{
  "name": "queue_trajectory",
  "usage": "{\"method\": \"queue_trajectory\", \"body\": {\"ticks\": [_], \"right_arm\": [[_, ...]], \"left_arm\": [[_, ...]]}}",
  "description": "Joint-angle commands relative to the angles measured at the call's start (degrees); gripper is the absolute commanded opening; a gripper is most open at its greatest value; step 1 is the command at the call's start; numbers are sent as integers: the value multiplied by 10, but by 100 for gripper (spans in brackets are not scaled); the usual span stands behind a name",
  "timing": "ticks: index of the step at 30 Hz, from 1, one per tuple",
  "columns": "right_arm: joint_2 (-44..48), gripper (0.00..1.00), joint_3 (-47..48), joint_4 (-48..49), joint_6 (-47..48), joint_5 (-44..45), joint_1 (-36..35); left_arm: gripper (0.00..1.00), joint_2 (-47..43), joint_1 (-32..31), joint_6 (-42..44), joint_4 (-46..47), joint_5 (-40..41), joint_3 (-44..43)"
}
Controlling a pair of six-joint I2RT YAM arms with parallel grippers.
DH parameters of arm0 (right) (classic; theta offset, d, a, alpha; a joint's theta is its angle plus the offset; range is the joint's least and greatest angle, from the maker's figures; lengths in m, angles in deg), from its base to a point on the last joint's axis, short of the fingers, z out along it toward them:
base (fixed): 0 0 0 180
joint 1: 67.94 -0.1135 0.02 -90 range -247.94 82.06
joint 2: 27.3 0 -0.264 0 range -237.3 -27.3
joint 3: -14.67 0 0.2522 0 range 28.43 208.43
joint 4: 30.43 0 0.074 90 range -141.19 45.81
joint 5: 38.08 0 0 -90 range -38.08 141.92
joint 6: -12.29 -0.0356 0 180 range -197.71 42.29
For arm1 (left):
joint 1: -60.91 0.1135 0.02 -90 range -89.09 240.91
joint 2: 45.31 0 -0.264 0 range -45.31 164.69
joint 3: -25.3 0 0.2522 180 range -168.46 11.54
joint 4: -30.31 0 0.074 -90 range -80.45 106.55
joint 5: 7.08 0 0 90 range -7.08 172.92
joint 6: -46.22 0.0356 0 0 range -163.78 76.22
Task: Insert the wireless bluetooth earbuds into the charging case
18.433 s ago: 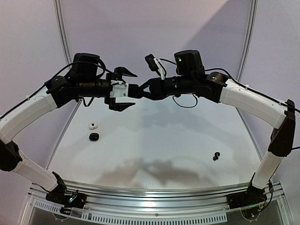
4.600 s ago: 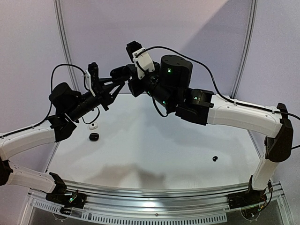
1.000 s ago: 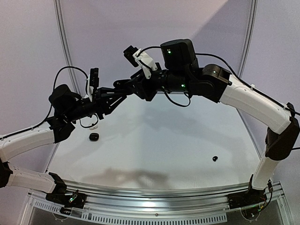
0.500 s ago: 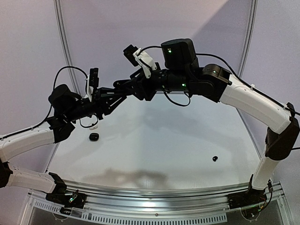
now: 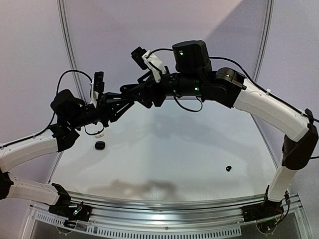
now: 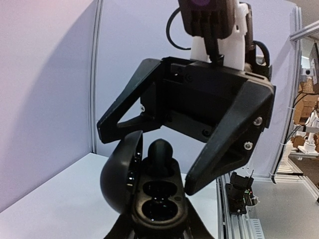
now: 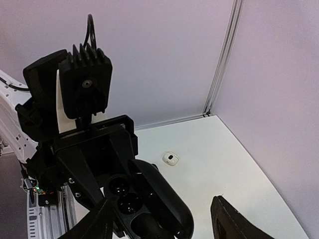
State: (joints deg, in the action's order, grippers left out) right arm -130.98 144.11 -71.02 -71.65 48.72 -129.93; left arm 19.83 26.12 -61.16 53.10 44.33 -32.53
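Note:
My left gripper (image 5: 119, 101) is raised above the table and shut on a black charging case (image 6: 157, 201). The lid (image 6: 119, 179) is swung open to the left, and two round wells show dark and empty. A rounded black piece (image 6: 162, 151), apparently an earbud, stands at the case's far end beyond the wells. My right gripper (image 5: 132, 92) is open, its fingers (image 6: 219, 149) straddling the case without touching it. From the right wrist view the same case (image 7: 149, 199) lies between my spread fingertips (image 7: 232, 224). One black earbud (image 5: 228, 168) lies on the table at right.
A small white case (image 7: 170, 158) and a black case (image 5: 100, 145) lie on the table's left side under the left arm. Metal frame posts (image 5: 67, 45) rise at the back corners. The table's near rail (image 5: 164, 204) runs between the arm bases.
My right gripper's jaws have stayed about as wide around the case over the last second. Both arms have stayed almost still, and the left grip on the case is the same.

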Motion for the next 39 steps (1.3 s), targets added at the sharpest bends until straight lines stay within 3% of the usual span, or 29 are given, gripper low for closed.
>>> {"method": "queue_trajectory", "body": {"ticks": [1, 14, 16, 19, 23, 29, 39], "right_arm": [[13, 68, 12, 21, -12, -19, 10], [52, 69, 15, 106, -89, -57, 36], [67, 62, 13, 100, -110, -112, 45], [87, 39, -6, 52, -121, -145, 49], [120, 25, -56, 0, -115, -144, 44], [121, 24, -39, -90, -24, -50, -20], [76, 22, 11, -149, 12, -18, -37]], "left_arm": [[0, -12, 3, 0, 15, -9, -5], [0, -14, 3, 12, 8, -11, 1], [0, -14, 3, 13, 9, -13, 3], [0, -13, 3, 14, 20, -28, 7], [0, -14, -3, 36, 30, -50, 21], [0, -16, -15, 69, 13, -89, 25], [0, -16, -20, 127, -50, -132, 19]]}}
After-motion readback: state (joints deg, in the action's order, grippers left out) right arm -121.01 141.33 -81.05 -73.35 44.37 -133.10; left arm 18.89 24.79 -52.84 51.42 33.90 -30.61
